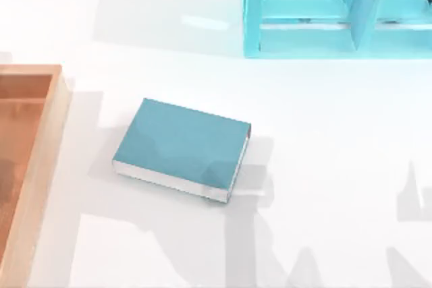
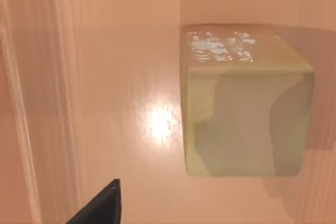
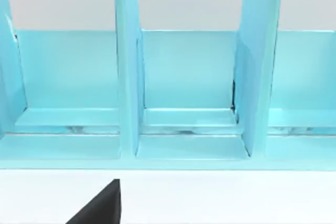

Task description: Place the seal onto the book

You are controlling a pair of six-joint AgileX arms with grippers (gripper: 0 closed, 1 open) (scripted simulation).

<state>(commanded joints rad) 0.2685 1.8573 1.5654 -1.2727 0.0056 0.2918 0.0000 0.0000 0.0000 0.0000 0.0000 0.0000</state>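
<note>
the teal book (image 1: 179, 148) is laid flat on the white tabletop (image 1: 324, 139); the seal (image 2: 244, 106) is seen inside the wooden tray (image 2: 105, 77); gripper states cannot be told.

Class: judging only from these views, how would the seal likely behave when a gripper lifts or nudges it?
The seal looks like a solid, flat-faced block, so probably stiff and unlikely to roll. Its glossy top suggests it may slip. It stands on the smooth tray floor, so a nudge would probably slide it.

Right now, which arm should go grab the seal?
Probably the left. Its wrist view looks down on the seal, close below on the wooden tray at the table's left. The right wrist view faces the teal shelf.
</note>
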